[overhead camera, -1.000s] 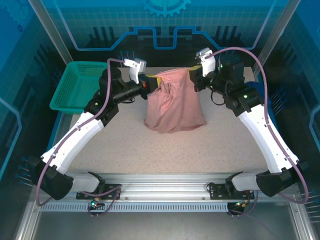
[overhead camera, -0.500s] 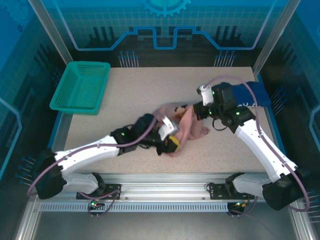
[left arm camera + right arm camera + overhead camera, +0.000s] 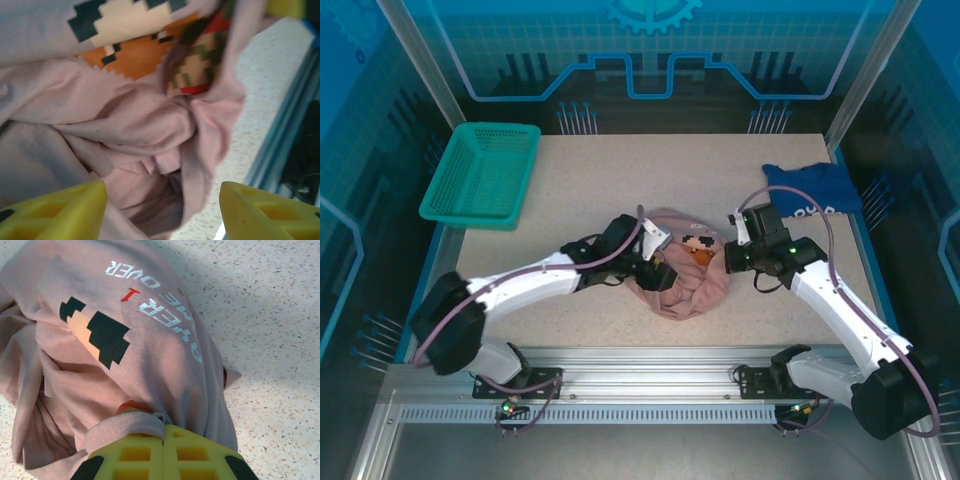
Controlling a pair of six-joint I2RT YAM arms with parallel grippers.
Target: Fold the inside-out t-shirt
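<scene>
The inside-out t-shirt [image 3: 688,285] lies as a crumpled pink heap on the table, front of centre, with a pixel print patch facing up. My left gripper [image 3: 657,262] is at its left edge. In the left wrist view that gripper [image 3: 162,212] is open, its yellow fingers [image 3: 55,215] wide apart with loose folds of the t-shirt [image 3: 125,115] between and beyond them. My right gripper [image 3: 728,258] is at the heap's right side. The right wrist view shows it [image 3: 164,436] shut on a ribbed hem band of the t-shirt [image 3: 150,335].
A dark blue shirt [image 3: 815,188] with white print lies at the back right of the table. A green basket [image 3: 480,175] stands at the back left. The table's front rail [image 3: 650,360] runs just below the heap.
Both arms swung from the back of the table down to its front middle. The shirt went from hanging spread between the grippers to a heap. My left gripper opened and let go.
</scene>
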